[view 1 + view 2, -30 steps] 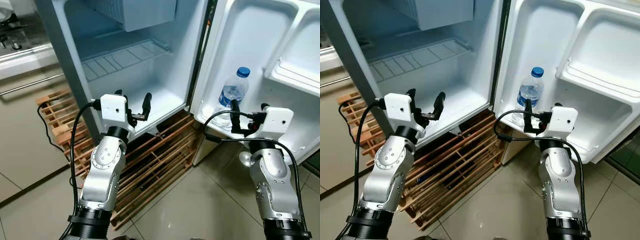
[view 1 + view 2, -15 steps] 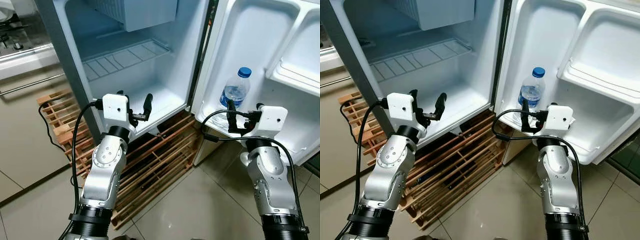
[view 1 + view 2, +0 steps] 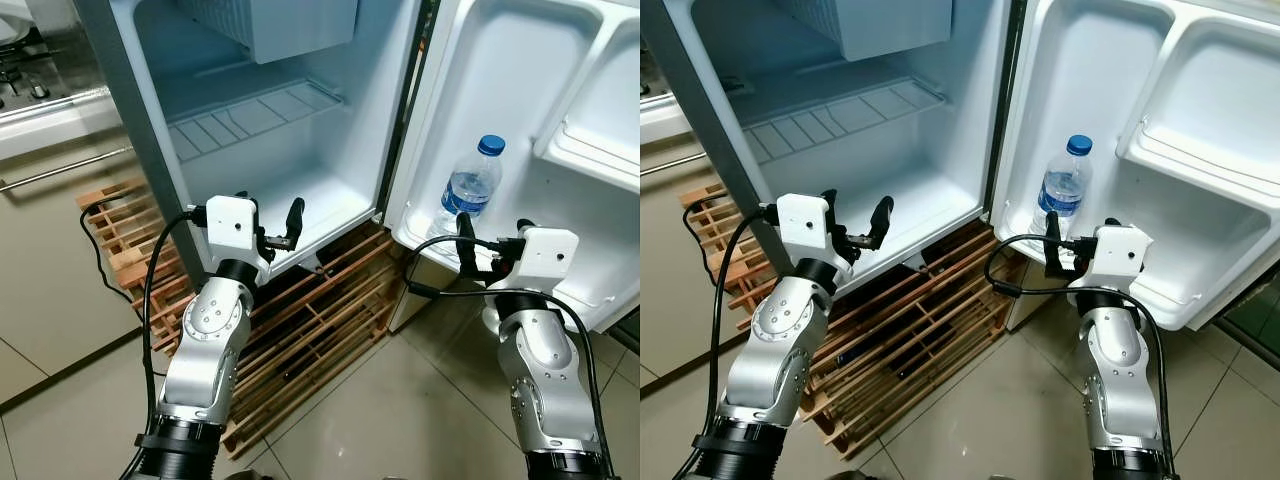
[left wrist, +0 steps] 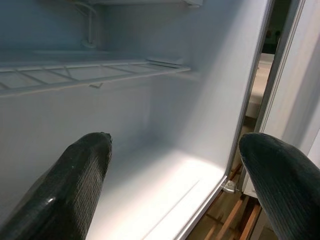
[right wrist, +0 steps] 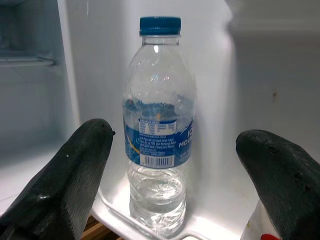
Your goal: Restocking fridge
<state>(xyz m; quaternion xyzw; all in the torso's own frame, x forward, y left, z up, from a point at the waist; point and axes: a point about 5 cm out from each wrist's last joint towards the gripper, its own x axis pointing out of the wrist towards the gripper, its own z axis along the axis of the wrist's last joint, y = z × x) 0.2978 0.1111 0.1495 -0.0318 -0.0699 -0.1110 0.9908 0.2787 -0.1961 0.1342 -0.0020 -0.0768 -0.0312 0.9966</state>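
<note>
1. left end effector hangs spread apart before the fridge floor, empty.
2. bottle stands upright in the door shelf (smooth, light plastic; grip mid-label).
3. right end effector faces it, spread apart, not touching.

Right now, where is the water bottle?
The water bottle stands upright in the open fridge door's bottom shelf, just ahead of the open right tool.

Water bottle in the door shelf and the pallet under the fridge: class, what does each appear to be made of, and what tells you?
Water bottle: clear, glossy plastic, probably; see-through with a blue cap. Pallet: bare, unfinished-looking wood; pale brown slats.
</note>
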